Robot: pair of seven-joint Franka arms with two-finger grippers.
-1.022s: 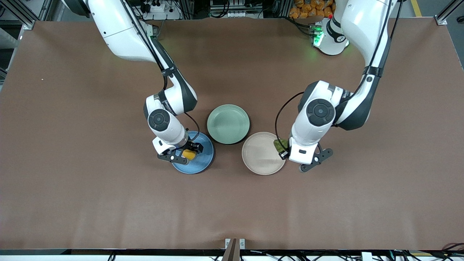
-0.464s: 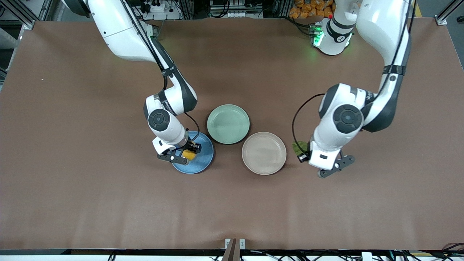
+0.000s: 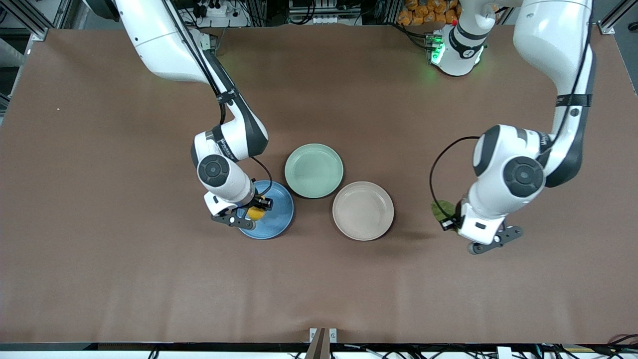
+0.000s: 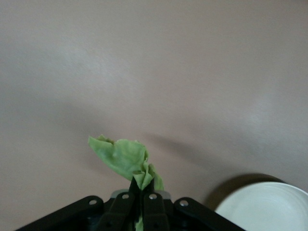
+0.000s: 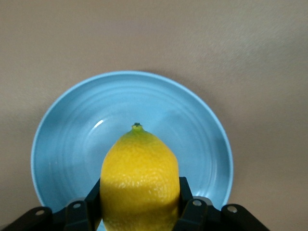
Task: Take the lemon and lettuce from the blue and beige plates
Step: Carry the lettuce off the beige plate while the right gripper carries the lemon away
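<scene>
My right gripper [image 3: 254, 213] is shut on the yellow lemon [image 3: 255, 214] and holds it just above the blue plate [image 3: 274, 219]. In the right wrist view the lemon [image 5: 139, 178] sits between the fingers over the blue plate [image 5: 67, 139]. My left gripper [image 3: 447, 218] is shut on the green lettuce [image 3: 440, 208] and holds it over bare table beside the beige plate [image 3: 363, 211], toward the left arm's end. The left wrist view shows the lettuce [image 4: 122, 156] pinched at its folded end, with the beige plate's rim [image 4: 264, 204] at the picture's edge.
A mint-green plate [image 3: 313, 170] lies between the blue and beige plates, farther from the front camera and touching neither. The brown table [image 3: 319, 284] stretches wide around the plates.
My left gripper has carried the lettuce off the beige plate and out over bare table toward the left arm's end. My right gripper has shifted slightly with the lemon held.
</scene>
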